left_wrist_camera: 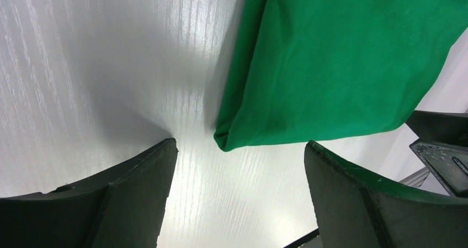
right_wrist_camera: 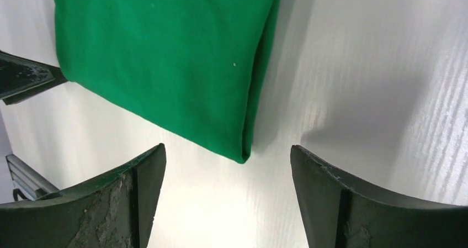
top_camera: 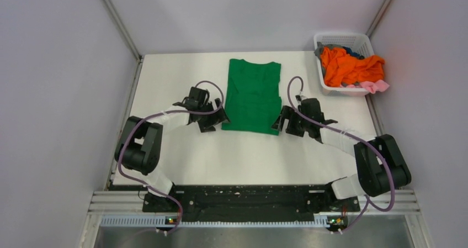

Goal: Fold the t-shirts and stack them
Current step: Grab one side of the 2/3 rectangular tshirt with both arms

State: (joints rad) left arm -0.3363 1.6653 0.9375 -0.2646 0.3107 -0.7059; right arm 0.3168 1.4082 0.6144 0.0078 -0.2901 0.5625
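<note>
As your left gripper (top_camera: 216, 120) and right gripper (top_camera: 279, 122) stood open, the green shirt (top_camera: 253, 96) lay between them. Neither held it.

A white table (top_camera: 232, 154) with faint wood grain sits between plain pale grey walls (top_camera: 248, 16). Metal posts (top_camera: 117, 20) slant up from its two far corners, and a metal rail (top_camera: 113, 202) runs along its near edge. Soft light gives the top a mild sheen.

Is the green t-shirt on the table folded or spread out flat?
Folded: the green t-shirt is a narrow rectangle with doubled edges at its near corners.
</note>
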